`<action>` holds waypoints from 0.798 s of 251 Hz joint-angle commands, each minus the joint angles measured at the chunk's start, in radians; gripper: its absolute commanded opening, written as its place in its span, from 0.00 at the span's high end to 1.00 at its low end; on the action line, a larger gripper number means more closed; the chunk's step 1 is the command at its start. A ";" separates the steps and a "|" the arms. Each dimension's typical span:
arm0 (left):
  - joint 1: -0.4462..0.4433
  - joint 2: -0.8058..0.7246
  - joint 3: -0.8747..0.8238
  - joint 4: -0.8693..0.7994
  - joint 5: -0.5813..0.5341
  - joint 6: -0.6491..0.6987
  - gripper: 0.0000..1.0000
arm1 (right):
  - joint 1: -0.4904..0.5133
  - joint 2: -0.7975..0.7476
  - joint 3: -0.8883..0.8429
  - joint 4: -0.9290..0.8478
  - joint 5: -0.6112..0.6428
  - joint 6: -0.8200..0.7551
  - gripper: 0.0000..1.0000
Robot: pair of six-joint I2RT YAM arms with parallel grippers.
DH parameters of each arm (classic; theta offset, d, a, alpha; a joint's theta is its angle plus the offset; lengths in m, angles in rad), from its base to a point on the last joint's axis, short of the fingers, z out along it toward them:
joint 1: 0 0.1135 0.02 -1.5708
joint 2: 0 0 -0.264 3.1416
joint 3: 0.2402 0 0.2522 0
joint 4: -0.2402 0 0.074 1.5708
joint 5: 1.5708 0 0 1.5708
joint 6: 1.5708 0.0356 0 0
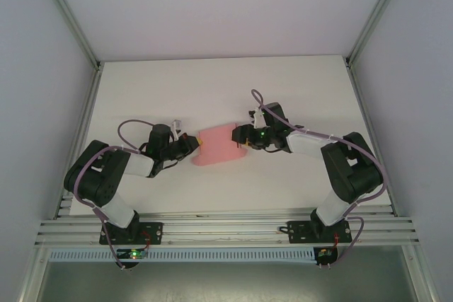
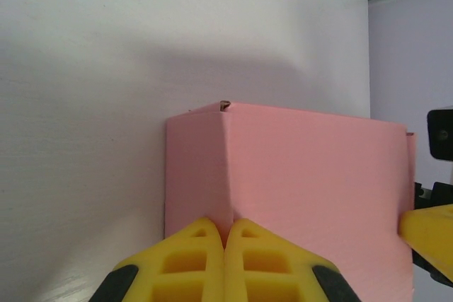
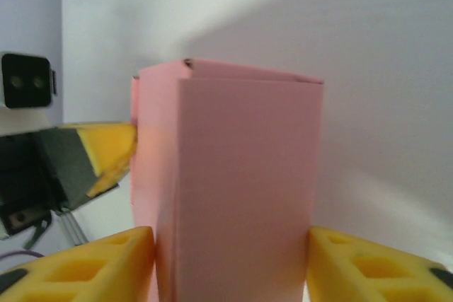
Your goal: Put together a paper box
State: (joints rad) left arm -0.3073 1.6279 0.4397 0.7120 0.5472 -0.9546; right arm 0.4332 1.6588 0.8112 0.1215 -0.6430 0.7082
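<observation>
The paper box [image 1: 219, 145] is a pink card box, folded into a rectangular shape and placed between both arms at the middle of the white table. My left gripper [image 1: 192, 145] is shut on nothing at the box's left end; in the left wrist view its yellow fingertips [image 2: 202, 235] rest against the pink crease [image 2: 228, 196]. My right gripper [image 1: 243, 136] is closing around the box's right end. In the right wrist view, the box [image 3: 248, 175] stands between the yellow fingers [image 3: 127, 252], both pads close to its sides. The left gripper's yellow finger [image 3: 110, 150] shows beyond the box.
The white table [image 1: 226, 90] lies open behind and in front of the box. Aluminium rails [image 1: 226, 231] run along the near edge, and frame posts [image 1: 85, 97] border the sides. White walls enclose the workspace.
</observation>
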 commanded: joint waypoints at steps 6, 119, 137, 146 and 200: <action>0.010 -0.004 -0.012 0.000 0.012 0.040 1.00 | -0.006 0.016 -0.004 0.110 -0.095 0.056 0.53; -0.003 -0.271 0.092 -0.363 -0.101 0.344 0.03 | -0.003 -0.098 -0.037 0.063 -0.073 0.074 0.62; -0.035 -0.397 0.125 -0.528 -0.205 0.506 0.00 | -0.004 -0.129 -0.032 0.009 -0.066 0.063 0.62; -0.053 -0.457 0.136 -0.583 -0.241 0.580 0.00 | -0.004 -0.139 -0.028 -0.028 -0.066 0.056 0.63; -0.219 -0.685 0.194 -0.786 -0.139 0.983 0.00 | -0.043 -0.190 0.000 -0.211 -0.099 0.121 0.61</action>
State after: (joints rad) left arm -0.4248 1.0027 0.5934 0.1577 0.3954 -0.3130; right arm 0.4194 1.5036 0.7830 0.0422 -0.7013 0.7883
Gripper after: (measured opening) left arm 0.999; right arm 0.394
